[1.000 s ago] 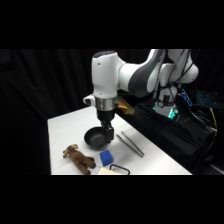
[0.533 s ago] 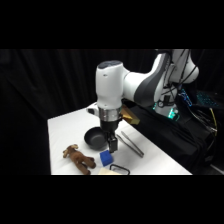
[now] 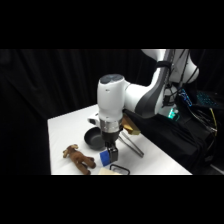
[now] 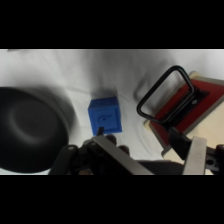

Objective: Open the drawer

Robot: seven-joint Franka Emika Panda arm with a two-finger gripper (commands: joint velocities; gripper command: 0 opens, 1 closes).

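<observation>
The drawer (image 4: 207, 131) shows at the right of the wrist view, a tan box with a dark red face and a thin black loop handle (image 4: 165, 93) sticking out toward the blue cube. In the side view only the drawer's (image 3: 113, 170) top and handle show at the table's front edge. My gripper (image 3: 111, 153) hangs low just behind it, over the blue cube (image 3: 104, 158). In the wrist view the gripper (image 4: 142, 146) is open. One fingertip (image 4: 100, 133) is beside the cube (image 4: 105, 114), the other (image 4: 178, 137) is in front of the drawer's face, below the handle.
A black round bowl (image 3: 93, 137) sits left of and behind the gripper, and fills the left of the wrist view (image 4: 27, 127). A brown plush toy (image 3: 78, 158) lies at the front left. Metal tongs (image 3: 131, 145) and a yellowish object (image 3: 131, 129) lie to the right.
The arm has swung forward and to the right, bringing the gripper from above the bowl down to the blue cube and the drawer's handle.
</observation>
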